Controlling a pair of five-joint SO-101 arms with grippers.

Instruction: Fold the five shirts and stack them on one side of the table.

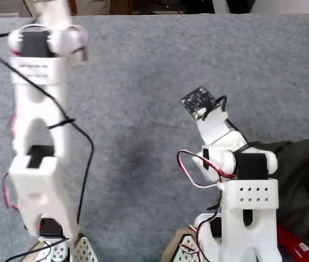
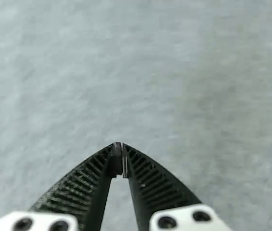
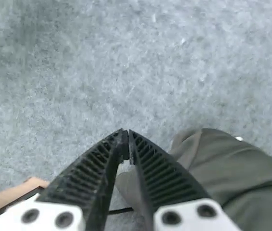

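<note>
A dark olive shirt [image 1: 302, 174] lies crumpled at the right edge of the grey felt table [image 1: 154, 65], beside the base of the right arm [image 1: 236, 174]. In the right wrist view, my right gripper [image 3: 125, 139] is shut with nothing in it, low over the felt, and the olive shirt [image 3: 232, 168] lies just beside its fingers. The left arm [image 1: 37, 109] stretches up the left side toward the far edge. My left gripper [image 2: 117, 156] is shut and empty above bare felt.
A red item [image 1: 293, 245] peeks out under the olive shirt at the near right corner. A tan board edge [image 3: 11, 195] lies by the right arm's base. Black and red cables [image 1: 83, 142] hang along both arms.
</note>
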